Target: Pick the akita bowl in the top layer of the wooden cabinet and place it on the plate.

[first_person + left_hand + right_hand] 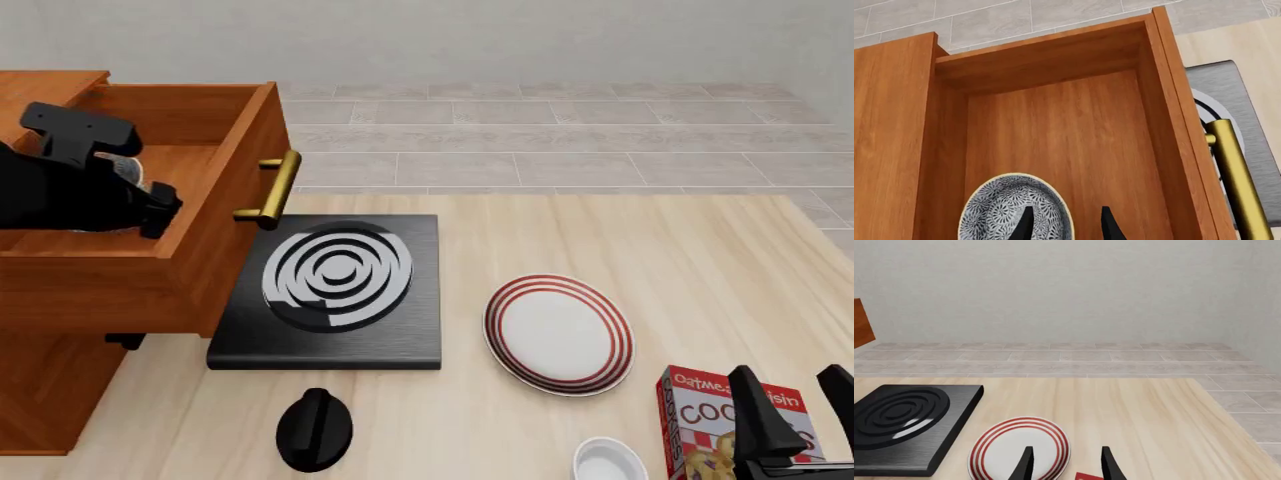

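Up at the table's left edge, the cabinet (80,330) has its top drawer (200,250) pulled out, its brass handle (274,190) overhanging the stove (334,290). The left gripper (1066,225) is inside this drawer with its jaws apart, one fingertip (1026,225) over the bowl (1004,205) and the other over the bare drawer floor just beside the rim, nothing held. The bowl rests on the drawer floor; in the front view the left arm hides most of it. The plate (558,333) lies on the tabletop to the right of the stove, near the table's middle. The right gripper (794,415) hangs near the front right corner, jaws open and empty, beside a cereal box (701,420). A white bowl (610,465) and a black knob (315,430) sit along the front edge.
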